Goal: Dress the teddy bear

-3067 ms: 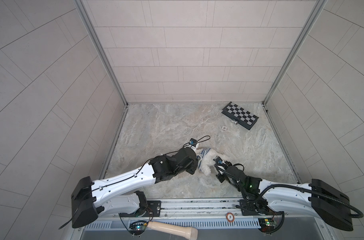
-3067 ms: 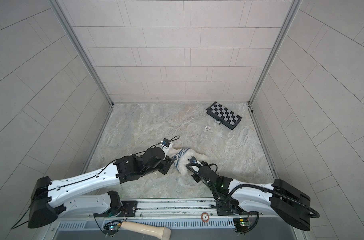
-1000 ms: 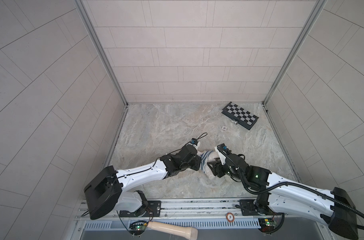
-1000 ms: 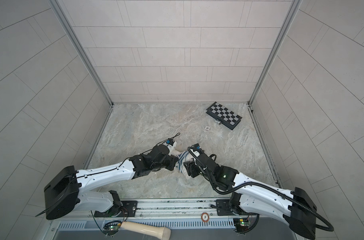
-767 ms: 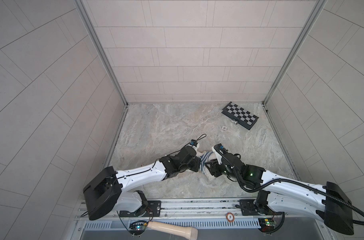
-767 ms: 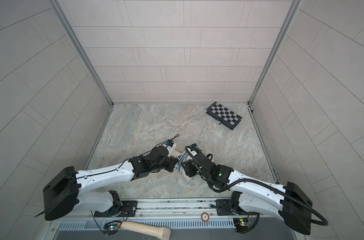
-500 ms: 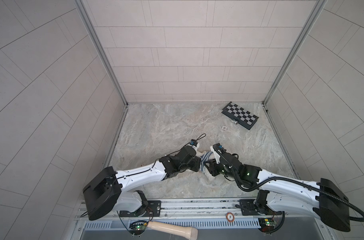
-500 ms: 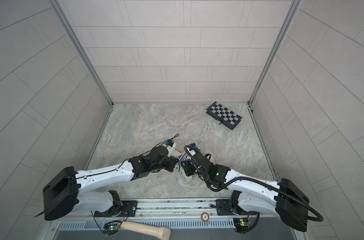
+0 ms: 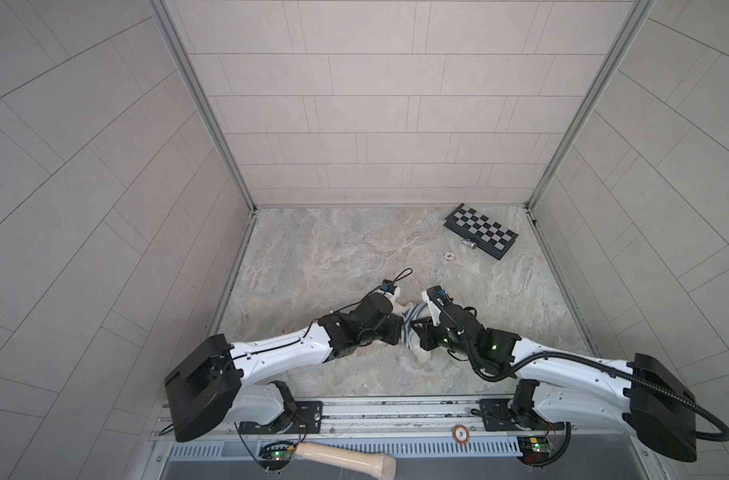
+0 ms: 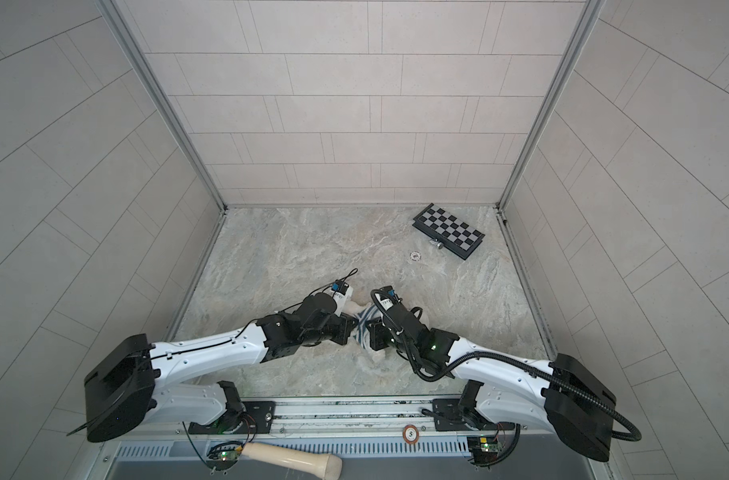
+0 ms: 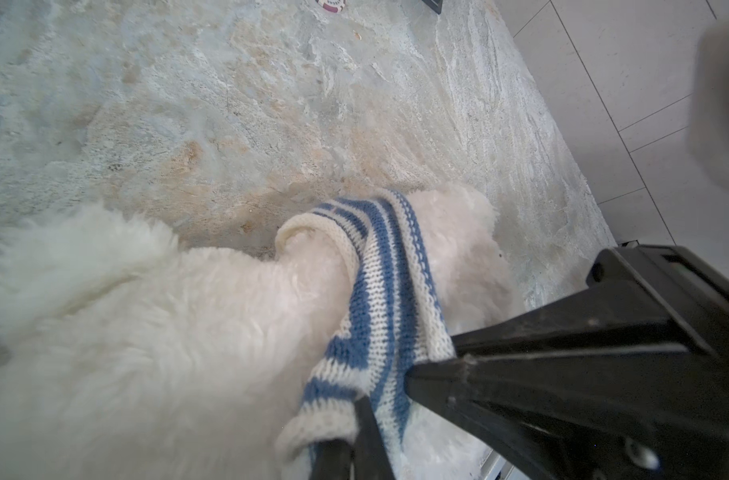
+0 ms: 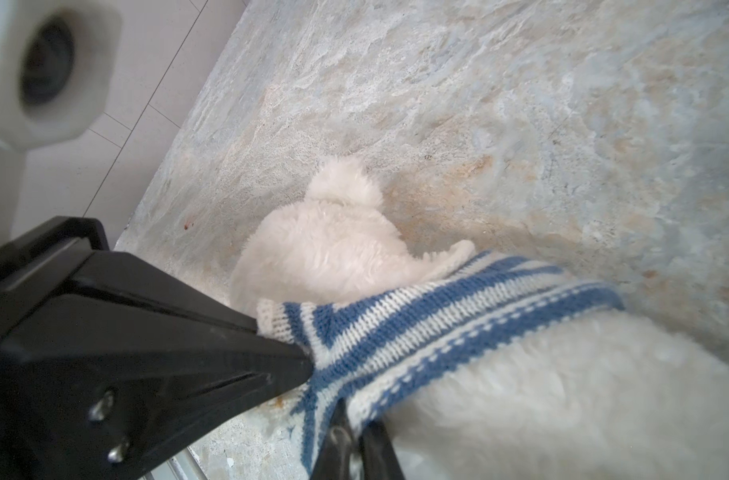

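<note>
The teddy bear (image 11: 146,332) lies on the stone floor between my two arms, fluffy and white, its face hidden. A blue-and-white striped knitted shirt (image 11: 379,291) is bunched in a band round its body. In both top views the shirt (image 9: 412,318) shows between the arms. My left gripper (image 11: 356,415) is shut on the shirt's edge on the left side (image 9: 398,332). My right gripper (image 12: 352,428) is shut on the shirt (image 12: 437,332) from the opposite side (image 9: 416,332), close to the left one. A furry limb (image 12: 325,241) sticks out past the shirt.
A black-and-white checkerboard (image 9: 481,230) lies at the back right, with a small round chip (image 9: 449,256) in front of it. Tiled walls close in the floor on three sides. A wooden handle (image 9: 346,455) lies below the front rail.
My right gripper has moved in leftward onto the shirt and gone from open to shut on it. The left gripper has stayed shut on the shirt, almost still.
</note>
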### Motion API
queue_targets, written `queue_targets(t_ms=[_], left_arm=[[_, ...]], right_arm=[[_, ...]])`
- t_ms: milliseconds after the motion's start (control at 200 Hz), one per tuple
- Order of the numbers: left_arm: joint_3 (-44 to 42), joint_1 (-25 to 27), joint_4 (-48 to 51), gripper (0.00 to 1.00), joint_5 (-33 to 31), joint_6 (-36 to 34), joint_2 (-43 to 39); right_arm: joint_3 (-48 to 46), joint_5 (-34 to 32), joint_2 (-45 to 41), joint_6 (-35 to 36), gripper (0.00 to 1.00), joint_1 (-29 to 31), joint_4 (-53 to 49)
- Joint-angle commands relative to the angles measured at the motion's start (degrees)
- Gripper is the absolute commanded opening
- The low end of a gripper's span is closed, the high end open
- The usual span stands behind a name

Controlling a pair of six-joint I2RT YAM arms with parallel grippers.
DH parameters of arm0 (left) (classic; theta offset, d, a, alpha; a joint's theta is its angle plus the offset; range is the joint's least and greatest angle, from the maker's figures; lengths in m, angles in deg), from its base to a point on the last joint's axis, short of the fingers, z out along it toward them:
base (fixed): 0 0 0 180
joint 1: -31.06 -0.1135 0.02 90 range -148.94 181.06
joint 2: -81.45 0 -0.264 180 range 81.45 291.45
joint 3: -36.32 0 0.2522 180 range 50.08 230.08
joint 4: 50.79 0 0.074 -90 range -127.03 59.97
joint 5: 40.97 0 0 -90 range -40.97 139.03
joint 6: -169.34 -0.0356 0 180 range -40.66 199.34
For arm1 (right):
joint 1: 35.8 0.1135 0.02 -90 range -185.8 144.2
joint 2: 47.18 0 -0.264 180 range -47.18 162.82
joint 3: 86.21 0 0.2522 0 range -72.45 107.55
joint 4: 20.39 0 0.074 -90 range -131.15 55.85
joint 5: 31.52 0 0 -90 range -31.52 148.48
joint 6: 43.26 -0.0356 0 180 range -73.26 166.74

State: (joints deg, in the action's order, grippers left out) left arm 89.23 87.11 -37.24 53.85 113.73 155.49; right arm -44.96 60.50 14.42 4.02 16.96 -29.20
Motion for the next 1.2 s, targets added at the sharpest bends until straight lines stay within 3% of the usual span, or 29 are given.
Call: queue_targets(t_ms=[0, 100, 270, 416, 541, 716, 876, 916, 981, 1051, 1197], left_arm=[[0.0, 0.28, 4.11, 0.16, -1.74, -2.82, -2.86], [0.94, 0.2, 13.05, 0.4, -5.59, -7.37, -5.82], [-1.03, 0.23, 20.61, 0.63, -7.75, -9.29, -10.33], [-4.87, 0.2, 20.17, 0.76, -8.37, -6.31, -14.64], [-5.19, 0.2, 17.78, 0.78, -6.35, -6.75, -12.96], [-3.99, 0.23, 13.12, 0.7, -5.34, -6.71, -7.64], [-2.2, 0.09, 9.85, 0.53, -3.56, -6.9, -3.3], [-2.44, 0.05, 8.53, 0.46, -3.34, -6.36, -2.76], [-2.57, 0.01, 7.1, 0.2, -3.09, -5.85, -2.37], [-2.42, -0.47, 6.1, 0.0, -2.6, -5.03, -2.62], [-2.41, -2.36, 3.77, 0.0, -2.87, -1.78, -5.39]], right_arm=[[-0.58, -1.23, -2.12, -0.14, 0.0, -0.74, -1.16], [-0.5, -0.9, -3.56, 0.71, 0.0, -1.79, -2.65], [0.67, 0.24, -4.26, 2.18, 0.0, -2.98, -4.11], [1.18, 1.0, -3.91, 2.55, 0.0, -3.18, -4.09], [1.43, 1.84, -3.15, 2.64, 0.0, -3.27, -3.56], [1.69, 2.45, -2.25, 2.64, 0.0, -3.33, -2.5], [1.71, 2.72, -2.22, 2.72, 0.0, -3.35, -2.49], [1.75, 2.8, -2.32, 2.81, 0.0, -3.36, -2.63], [1.86, 2.98, -2.52, 2.91, 0.0, -3.44, -2.72], [1.87, 3.36, -2.67, 2.95, 0.0, -3.45, -2.76], [3.57, 7.31, -3.45, 2.67, 0.0, -3.45, -3.28]])
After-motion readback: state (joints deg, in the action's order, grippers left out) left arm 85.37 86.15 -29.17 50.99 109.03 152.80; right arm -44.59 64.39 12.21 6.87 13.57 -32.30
